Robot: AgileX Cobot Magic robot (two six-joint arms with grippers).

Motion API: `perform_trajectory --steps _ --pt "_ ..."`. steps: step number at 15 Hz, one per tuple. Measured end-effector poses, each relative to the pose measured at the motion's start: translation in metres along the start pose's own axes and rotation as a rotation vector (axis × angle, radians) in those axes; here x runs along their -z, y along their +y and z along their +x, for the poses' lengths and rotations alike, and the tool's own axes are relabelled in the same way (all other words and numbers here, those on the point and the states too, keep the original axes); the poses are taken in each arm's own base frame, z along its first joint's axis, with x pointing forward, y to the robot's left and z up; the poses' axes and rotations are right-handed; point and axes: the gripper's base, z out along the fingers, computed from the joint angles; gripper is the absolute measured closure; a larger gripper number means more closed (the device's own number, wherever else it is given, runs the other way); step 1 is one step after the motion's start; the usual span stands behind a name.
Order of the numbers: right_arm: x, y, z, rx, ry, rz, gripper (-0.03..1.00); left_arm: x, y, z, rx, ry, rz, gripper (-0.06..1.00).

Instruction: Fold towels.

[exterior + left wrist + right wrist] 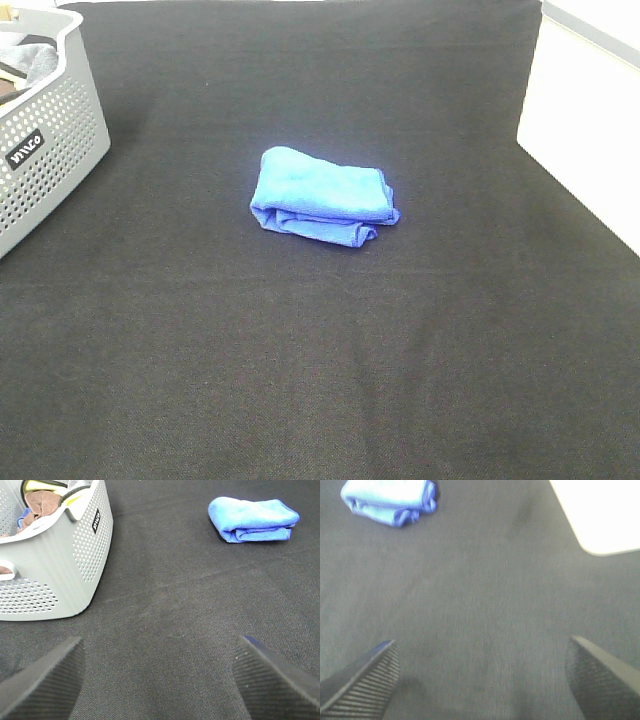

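Observation:
The royal-blue towel (pixel 322 194) lies folded into a small thick bundle near the middle of the black table cover. It also shows in the left wrist view (pixel 253 519) and the right wrist view (pixel 390 500). My left gripper (pixel 160 680) is open and empty, well away from the towel, near the basket. My right gripper (pixel 482 680) is open and empty, also well away from the towel. Neither arm shows in the exterior high view.
A grey perforated basket (pixel 45 150) stands at the far left with cloths inside; it is close to my left gripper in the left wrist view (pixel 55 560). A white surface (pixel 585 130) borders the table cover at the right, also in the right wrist view (pixel 600 515).

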Motion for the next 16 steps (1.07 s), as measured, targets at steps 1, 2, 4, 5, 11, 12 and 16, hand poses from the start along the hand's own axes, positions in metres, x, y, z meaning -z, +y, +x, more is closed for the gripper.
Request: perform_trajectory --steps 1,2,4,5,11,12,16 --pt "0.0042 0.0008 0.0031 0.004 -0.033 0.001 0.12 0.0000 0.0000 0.0000 0.000 0.000 -0.001 0.17" --pt "0.0081 0.0015 0.0066 0.008 -0.064 0.003 0.12 0.0000 0.0000 0.0000 0.000 0.000 -0.001 0.17" --pt "0.0113 0.0022 0.0087 0.010 -0.089 0.002 0.12 0.0000 0.0000 0.0000 0.000 0.000 -0.001 0.17" --pt "0.0113 0.0022 0.0087 0.010 -0.089 0.002 0.12 0.0000 0.0000 0.0000 0.000 0.000 -0.001 0.17" --pt "0.0115 0.0022 0.0091 0.010 -0.091 0.002 0.12 0.0003 -0.0001 0.0001 0.000 -0.002 -0.001 0.17" --pt "0.0115 0.0022 0.0091 0.010 -0.091 0.002 0.12 0.0003 -0.0001 0.0001 0.000 -0.002 -0.001 0.17" --pt "0.0115 0.0022 0.0091 0.010 -0.091 0.002 0.12 0.0003 -0.0001 0.0001 0.000 -0.002 -0.001 0.17"
